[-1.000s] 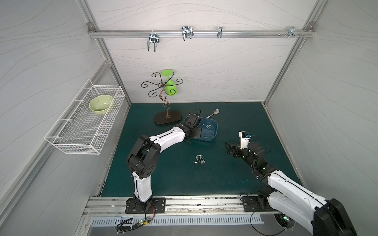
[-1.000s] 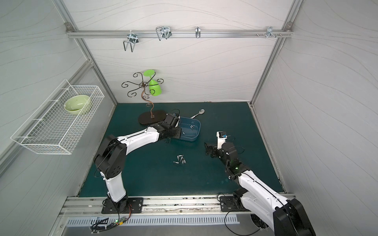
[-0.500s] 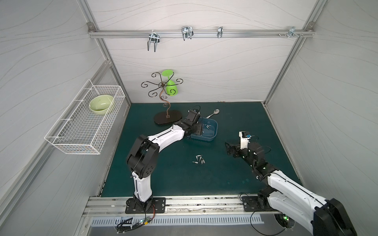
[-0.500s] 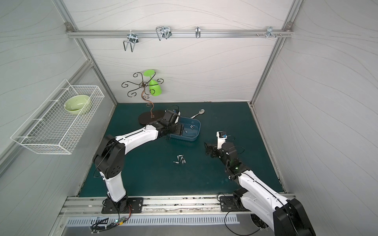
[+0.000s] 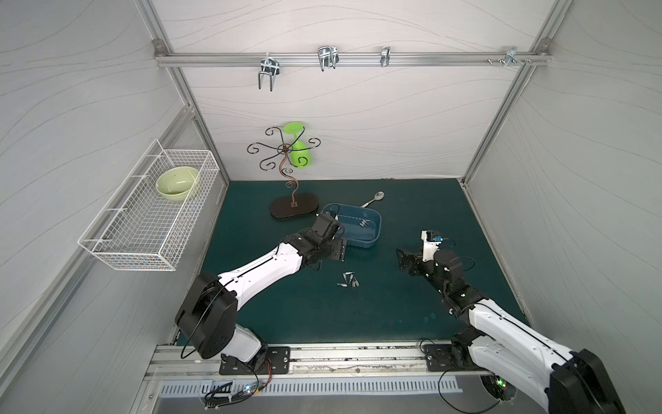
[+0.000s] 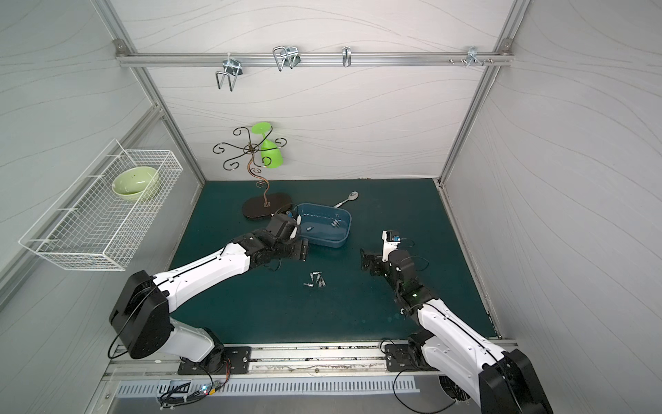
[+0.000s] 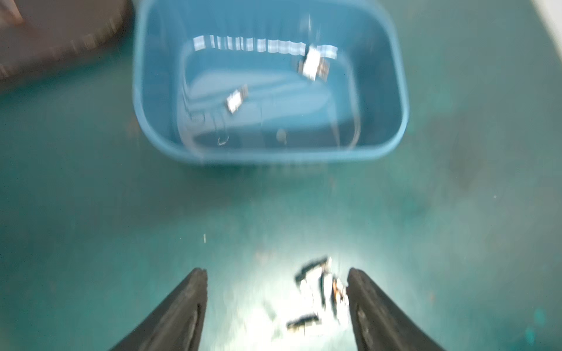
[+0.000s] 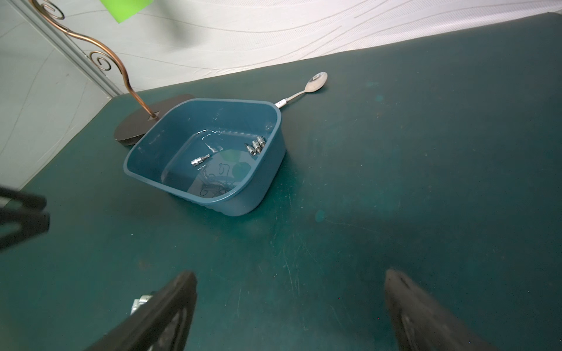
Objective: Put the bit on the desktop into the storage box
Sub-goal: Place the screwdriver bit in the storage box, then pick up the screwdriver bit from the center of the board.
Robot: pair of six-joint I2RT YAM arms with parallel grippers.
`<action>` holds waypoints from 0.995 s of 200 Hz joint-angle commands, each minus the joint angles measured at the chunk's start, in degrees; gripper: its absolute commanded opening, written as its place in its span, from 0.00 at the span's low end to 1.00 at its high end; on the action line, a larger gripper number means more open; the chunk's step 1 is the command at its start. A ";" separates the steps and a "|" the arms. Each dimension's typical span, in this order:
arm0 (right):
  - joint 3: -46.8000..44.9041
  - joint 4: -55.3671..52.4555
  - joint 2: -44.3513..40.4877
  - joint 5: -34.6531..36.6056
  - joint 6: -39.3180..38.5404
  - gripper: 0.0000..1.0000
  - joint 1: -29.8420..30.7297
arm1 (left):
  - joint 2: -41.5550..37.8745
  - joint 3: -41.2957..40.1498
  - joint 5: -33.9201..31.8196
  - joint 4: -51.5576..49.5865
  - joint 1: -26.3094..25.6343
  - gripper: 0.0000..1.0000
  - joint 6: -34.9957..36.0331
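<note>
The blue storage box (image 5: 353,225) (image 6: 324,229) stands on the desktop (image 5: 412,304) at mid-back. It holds one lone bit (image 8: 199,160) and a small cluster of bits (image 8: 256,145). Several more bits (image 5: 349,280) (image 6: 316,280) lie loose on the desktop in front of the box. My left gripper (image 5: 339,250) (image 7: 276,273) is open and empty, just in front of the box's near left corner. The loose bits (image 7: 319,291) show blurred between its fingers. My right gripper (image 5: 403,258) (image 8: 290,275) is open and empty over bare desktop, right of the loose bits.
A spoon (image 5: 374,199) lies behind the box. A scrolled metal stand (image 5: 293,209) with a hanging green glass (image 5: 299,152) is at back left. A white wire basket (image 5: 150,215) on the left wall holds a green bowl (image 5: 177,182).
My left gripper went from shut to open at the box, and a bit now lies inside. It then drew back toward the loose bits. The right arm stayed still.
</note>
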 commanded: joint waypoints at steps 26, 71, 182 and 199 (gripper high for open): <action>2.26 -1.59 0.50 1.38 0.81 0.99 -0.34 | -2.02 -3.07 -2.41 -2.14 -3.37 0.76 -5.35; 2.18 -1.71 0.25 1.69 0.78 0.99 -0.34 | 0.24 -3.86 -2.82 -2.12 -5.71 0.74 -7.86; 2.31 -1.68 0.96 1.66 0.85 0.99 -0.34 | 9.04 -1.36 -2.58 -1.27 -8.08 0.59 -9.82; 2.33 -1.64 0.94 1.61 0.86 0.99 -0.34 | 9.98 -0.88 -2.37 -1.28 -8.46 0.57 -9.82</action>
